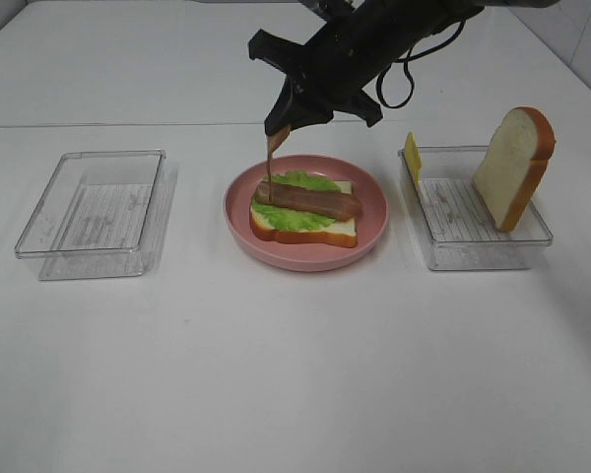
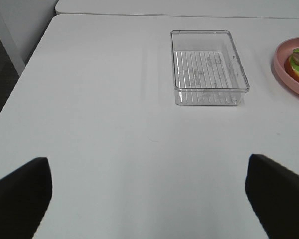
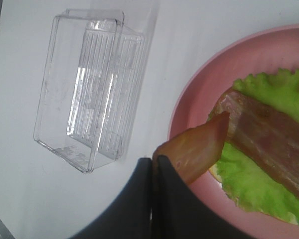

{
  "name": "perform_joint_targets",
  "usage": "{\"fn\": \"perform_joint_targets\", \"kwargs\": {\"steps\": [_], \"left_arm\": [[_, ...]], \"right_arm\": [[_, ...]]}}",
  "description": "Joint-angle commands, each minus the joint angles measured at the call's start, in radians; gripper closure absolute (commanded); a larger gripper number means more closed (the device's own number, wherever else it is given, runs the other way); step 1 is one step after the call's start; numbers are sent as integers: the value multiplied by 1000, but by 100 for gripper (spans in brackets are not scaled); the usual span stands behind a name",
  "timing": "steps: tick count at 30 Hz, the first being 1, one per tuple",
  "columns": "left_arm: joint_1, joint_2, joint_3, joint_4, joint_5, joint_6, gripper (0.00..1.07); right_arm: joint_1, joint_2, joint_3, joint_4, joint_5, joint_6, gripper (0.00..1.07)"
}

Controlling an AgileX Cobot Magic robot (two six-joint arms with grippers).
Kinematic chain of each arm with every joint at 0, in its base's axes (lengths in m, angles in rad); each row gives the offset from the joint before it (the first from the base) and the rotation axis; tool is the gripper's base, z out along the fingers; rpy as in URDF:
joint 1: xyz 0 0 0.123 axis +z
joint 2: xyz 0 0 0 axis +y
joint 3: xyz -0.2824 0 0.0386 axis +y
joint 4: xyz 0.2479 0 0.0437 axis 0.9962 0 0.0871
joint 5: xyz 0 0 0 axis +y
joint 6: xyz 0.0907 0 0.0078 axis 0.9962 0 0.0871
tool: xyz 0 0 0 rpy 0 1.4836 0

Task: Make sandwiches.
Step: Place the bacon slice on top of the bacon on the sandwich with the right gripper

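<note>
My right gripper (image 1: 279,129) was clamped shut on a bacon strip (image 1: 272,163), which hung upright with the sandwich (image 1: 305,222) directly beneath.

Plate (image 1: 305,261) left of tray (image 1: 473,254), cheese (image 1: 412,156) perhaps inside

I've got a white table (image 1: 276,374) with three things sitting straight on it in a row: clear left tray (image 1: 89,264), pink plate (image 1: 305,258) in the middle, clear right tray (image 1: 478,254). All apart, none touching.
</note>
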Motion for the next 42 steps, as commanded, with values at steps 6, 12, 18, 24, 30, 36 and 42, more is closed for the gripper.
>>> {"fn": "perform_joint_targets", "kwargs": {"steps": [6, 12, 18, 24, 30, 36, 42], "left_arm": [[4, -18, 2, -9, -16, -6, 7], [4, -18, 2, -9, -16, -6, 7], [4, -18, 2, -9, -16, -6, 7], [4, -18, 2, -9, -16, -6, 7], [4, -18, 2, -9, -16, -6, 7], [4, -18, 2, -9, -16, -6, 7], [4, -18, 2, -9, -16, -6, 7]], "right_arm": [[-2, 11, -8, -86, 2, -20, 107], [-2, 27, -8, -228, -2, 36, 107], [-2, 55, -8, -285, -7, 38, 107], [-2, 56, -8, -405, -58, 86, 107], [-2, 56, -8, -444, -69, 102, 93], [-2, 42, -8, -447, -58, 109, 38], [-2, -35, -16, -418, -45, 110, 8]]}}
